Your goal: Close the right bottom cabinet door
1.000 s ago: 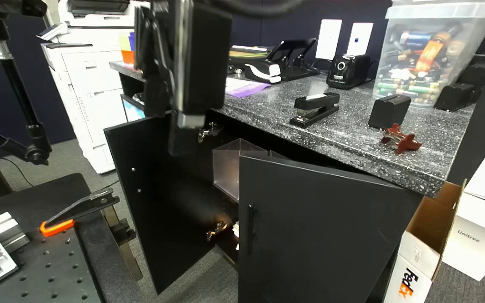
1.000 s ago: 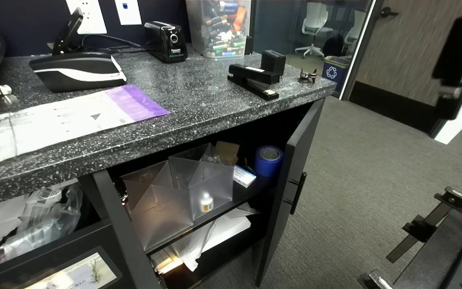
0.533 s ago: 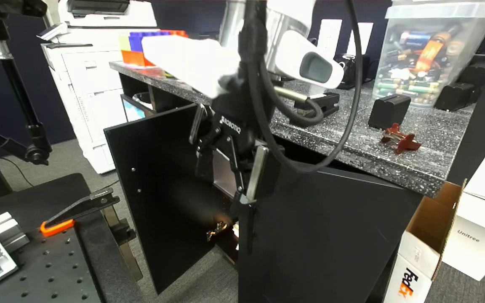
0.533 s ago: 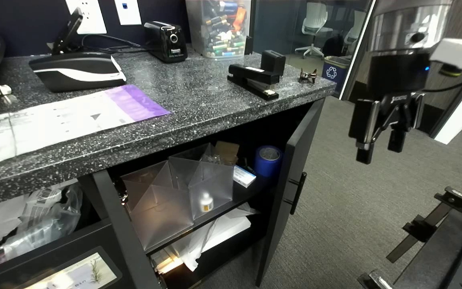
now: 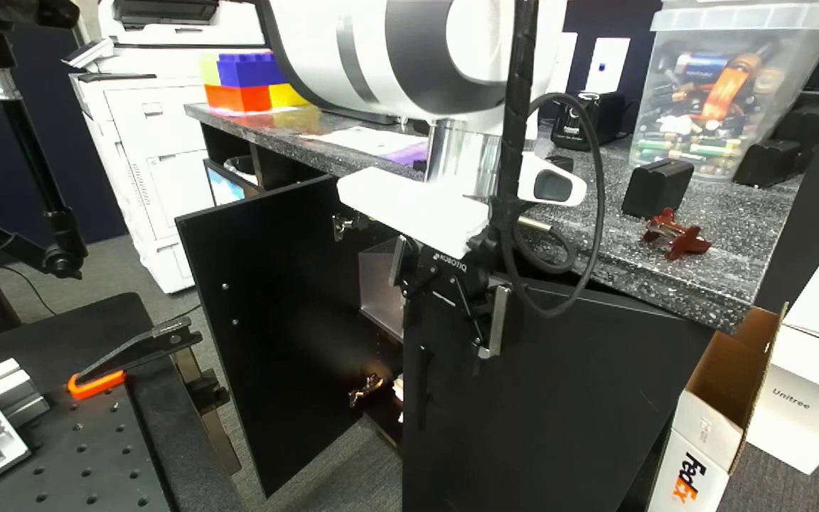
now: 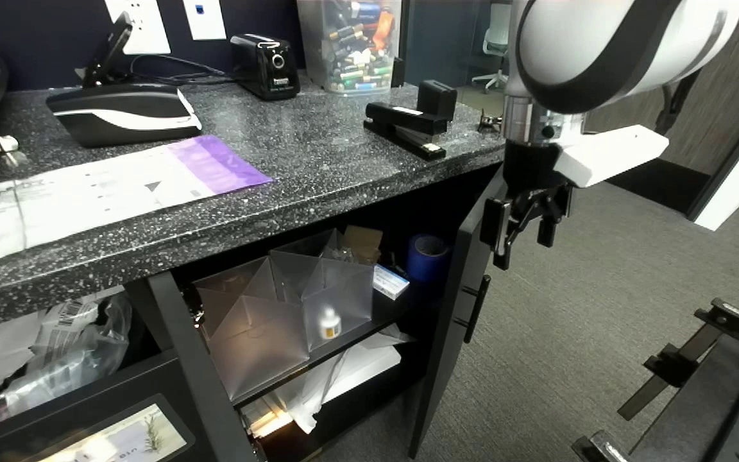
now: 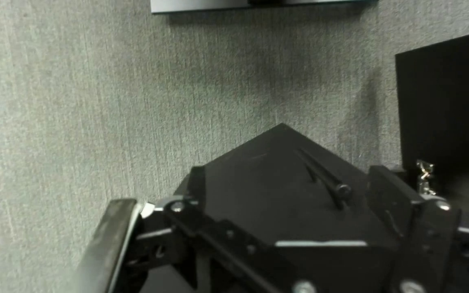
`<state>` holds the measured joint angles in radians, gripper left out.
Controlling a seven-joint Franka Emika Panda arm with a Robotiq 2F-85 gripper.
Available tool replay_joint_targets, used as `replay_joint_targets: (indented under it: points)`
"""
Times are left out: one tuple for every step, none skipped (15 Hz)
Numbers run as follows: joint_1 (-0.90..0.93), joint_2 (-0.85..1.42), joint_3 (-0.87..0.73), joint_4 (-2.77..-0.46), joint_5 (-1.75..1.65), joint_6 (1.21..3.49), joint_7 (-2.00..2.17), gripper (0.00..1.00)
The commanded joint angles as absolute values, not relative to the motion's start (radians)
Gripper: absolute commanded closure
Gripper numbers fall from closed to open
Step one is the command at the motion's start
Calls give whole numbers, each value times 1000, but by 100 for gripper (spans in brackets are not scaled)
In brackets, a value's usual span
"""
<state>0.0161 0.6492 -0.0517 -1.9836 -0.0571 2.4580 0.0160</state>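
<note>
The right bottom cabinet door (image 5: 559,412) is a matte-black panel standing ajar, hinged on its right side by the counter corner. It shows nearly edge-on in an exterior view (image 6: 443,353) and fills the middle of the wrist view (image 7: 255,195). Its black bar handle (image 7: 324,175) is near the free edge, also visible in both exterior views (image 5: 422,387) (image 6: 477,309). My gripper (image 5: 452,328) points down, open and empty, on the outer side of the door near its top. In an exterior view the gripper (image 6: 523,251) overlaps the door's outline; I cannot tell whether they touch.
The twin left door (image 5: 267,334) stands wide open. The speckled countertop (image 5: 580,242) overhangs the cabinet and holds a stapler (image 6: 405,125). Clear bins (image 6: 337,289) sit on the inner shelf. A FedEx box (image 5: 697,441) stands right of the door. A black worktable (image 5: 97,441) is front left.
The arm has swung in and come down to the outer side of the right door. In the last half second the gripper moved closer to the door's outer face. The door has not moved.
</note>
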Motion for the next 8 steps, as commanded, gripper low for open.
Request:
replay_joint_targets:
  points:
    - [72,763,-112,-1872,-147,2535,96,0]
    - [78,790,-122,-1847,-157,2559,111,0]
    - [84,816,-131,-1823,-162,2572,123,0]
    - [91,843,-141,-1796,-167,2588,135,0]
    - [94,869,-147,-1771,-165,2601,142,0]
    - [104,895,-157,-1745,-167,2617,155,0]
    - [111,921,-163,-1721,-164,2650,170,0]
    - [131,945,-183,-1697,-173,2670,188,0]
